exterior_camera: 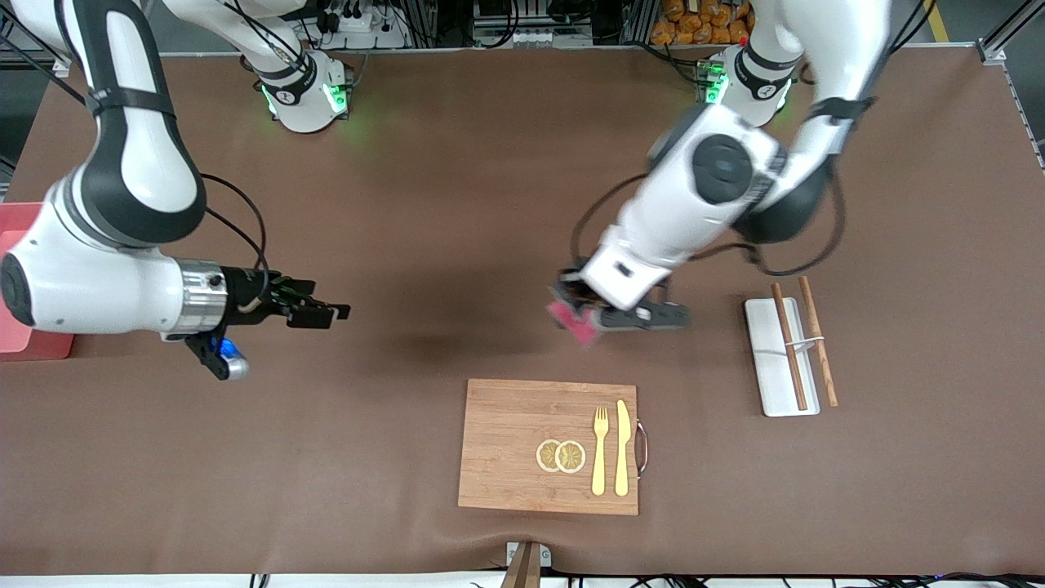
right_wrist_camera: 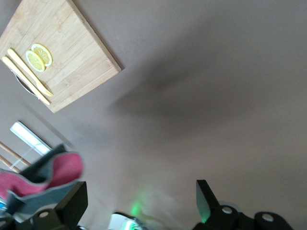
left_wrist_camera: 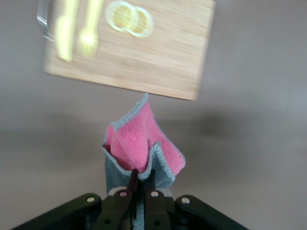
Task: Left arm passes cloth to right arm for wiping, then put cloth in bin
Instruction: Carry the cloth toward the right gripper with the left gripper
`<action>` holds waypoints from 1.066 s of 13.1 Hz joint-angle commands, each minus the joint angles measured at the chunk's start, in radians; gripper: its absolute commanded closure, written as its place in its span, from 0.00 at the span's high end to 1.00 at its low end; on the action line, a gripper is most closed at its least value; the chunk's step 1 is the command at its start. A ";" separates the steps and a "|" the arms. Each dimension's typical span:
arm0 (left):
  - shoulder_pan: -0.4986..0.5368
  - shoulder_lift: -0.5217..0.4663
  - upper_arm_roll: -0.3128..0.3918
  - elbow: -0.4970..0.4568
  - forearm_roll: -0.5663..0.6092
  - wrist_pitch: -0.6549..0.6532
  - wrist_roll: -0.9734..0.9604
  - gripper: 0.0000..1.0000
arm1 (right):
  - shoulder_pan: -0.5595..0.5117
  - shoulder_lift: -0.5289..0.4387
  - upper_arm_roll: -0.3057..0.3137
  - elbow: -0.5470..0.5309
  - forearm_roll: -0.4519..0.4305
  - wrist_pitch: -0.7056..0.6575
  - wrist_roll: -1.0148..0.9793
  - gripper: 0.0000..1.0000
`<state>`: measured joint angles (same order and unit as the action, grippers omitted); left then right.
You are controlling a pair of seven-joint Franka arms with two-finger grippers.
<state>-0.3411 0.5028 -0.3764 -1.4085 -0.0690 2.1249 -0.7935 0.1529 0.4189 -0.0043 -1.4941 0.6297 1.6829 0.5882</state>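
Closest to the camera sits the wooden cutting board [exterior_camera: 522, 445], with two lemon slices [exterior_camera: 561, 456] overlapping each other, plus a pale yellow fork [exterior_camera: 600, 451] and knife [exterior_camera: 622, 447] lying side by side next to them, and a little metal handle on the edge toward the left arm's end. Over the bare brown table [exterior_camera: 457, 229], a bit farther from the camera than the board, the left gripper [exterior_camera: 589, 314] hangs in the air with its fingers clamped tight on the cloth [exterior_camera: 574, 321]. That rag is the fun bit: fuzzy crimson-pink on one face, grey on the other, with a grey stitched edge running round it. In the left wrist view the cloth [left_wrist_camera: 142, 146] stands up out of the pinch like a crumpled little flag, pink side folded toward the lens, grey side drooping down by the fingers. Over at the other end, the right gripper [exterior_camera: 318, 309] hovers above the table with its fingers spread wide and nothing in them, pointing toward the cloth. The pink bin [exterior_camera: 23, 282] is mostly hidden under that arm at the table edge. Toward the left arm's end there's a flat white tray [exterior_camera: 767, 359] with two brown sticks running lengthwise, one on it and one just beside it.
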 commanded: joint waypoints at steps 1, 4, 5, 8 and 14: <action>-0.093 0.089 0.005 0.083 -0.012 0.143 -0.195 0.00 | 0.037 0.055 0.007 0.057 0.048 0.020 0.164 1.00; -0.180 0.138 0.005 0.088 -0.012 0.321 -0.353 0.00 | 0.092 0.084 0.006 0.057 0.093 0.058 0.347 1.00; -0.206 0.157 0.008 0.091 -0.012 0.376 -0.424 0.00 | 0.102 0.096 0.006 0.057 0.096 0.066 0.375 1.00; -0.251 0.198 0.011 0.108 -0.012 0.541 -0.593 0.00 | 0.106 0.109 0.006 0.055 0.094 0.070 0.380 1.00; -0.257 0.203 0.005 0.118 -0.014 0.570 -0.701 0.00 | 0.106 0.126 0.006 0.044 0.074 0.077 0.351 0.31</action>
<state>-0.5872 0.6884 -0.3744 -1.3235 -0.0699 2.6863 -1.4772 0.2586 0.5346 -0.0010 -1.4701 0.7028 1.7830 0.9413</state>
